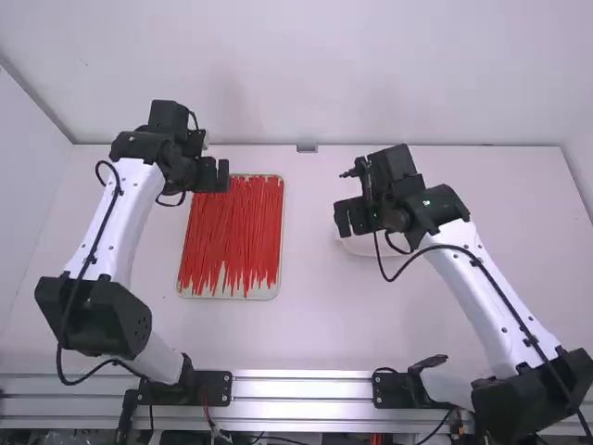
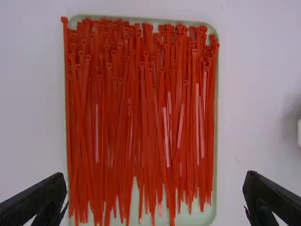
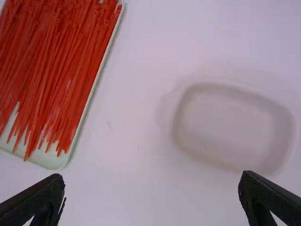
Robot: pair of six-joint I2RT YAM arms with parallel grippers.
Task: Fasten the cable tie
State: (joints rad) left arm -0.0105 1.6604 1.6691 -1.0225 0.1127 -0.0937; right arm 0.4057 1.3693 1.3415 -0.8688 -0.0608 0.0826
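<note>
White table (image 1: 306, 315) between plain white walls (image 1: 324, 65), aluminium rail (image 1: 296, 387) along near edge

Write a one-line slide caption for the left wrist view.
Open left hand above a pale tray heaped with red cable ties on the white table.

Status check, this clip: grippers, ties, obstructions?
Left gripper open, empty, over far end of tray. Right gripper open, empty, above dish. Ties loose on tray, none fastened. Dish apart from tray.
</note>
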